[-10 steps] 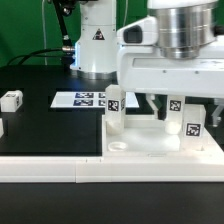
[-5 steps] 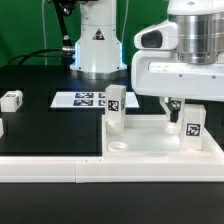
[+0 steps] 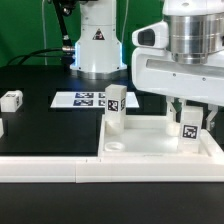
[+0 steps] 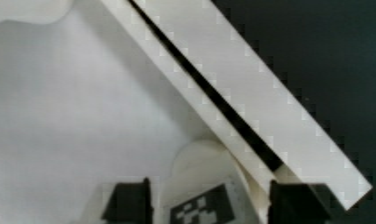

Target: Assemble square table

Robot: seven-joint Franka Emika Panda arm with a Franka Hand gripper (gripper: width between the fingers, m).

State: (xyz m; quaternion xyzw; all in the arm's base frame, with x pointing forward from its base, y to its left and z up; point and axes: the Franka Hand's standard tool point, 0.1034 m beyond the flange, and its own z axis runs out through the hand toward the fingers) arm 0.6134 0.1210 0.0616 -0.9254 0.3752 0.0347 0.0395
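Nearest you in the exterior view runs the long white border rail (image 3: 60, 166), a stop that the square top (image 3: 160, 150) is pushed against so it cannot slide while legs go in. The top lies upside down with its raised rim up, acting as a shallow tray; its near corner socket (image 3: 119, 146) on the exterior view's left looks empty.

Just behind that, on the exterior view's right, the gripper (image 3: 189, 118) hangs straight down over a tagged leg (image 3: 189, 128) standing upright in the top's corner. In the wrist view you see the dark fingers (image 4: 128, 203) on either side of that leg (image 4: 206, 205), close against it. They appear to be closing on it, though you cannot see contact for certain. Standing vertical like that, the leg is likely being seated or screwed into its socket.

A second leg (image 3: 116, 106) stands upright at the top's far corner on the exterior view's left, apart from the gripper.

Further back, on the black table (image 3: 50, 115), a small white tagged part (image 3: 11, 99) waits near the exterior view's left edge, with another partly cut off just below it. The marker board (image 3: 85, 99) lies flat behind, before the arm's base (image 3: 96, 45).
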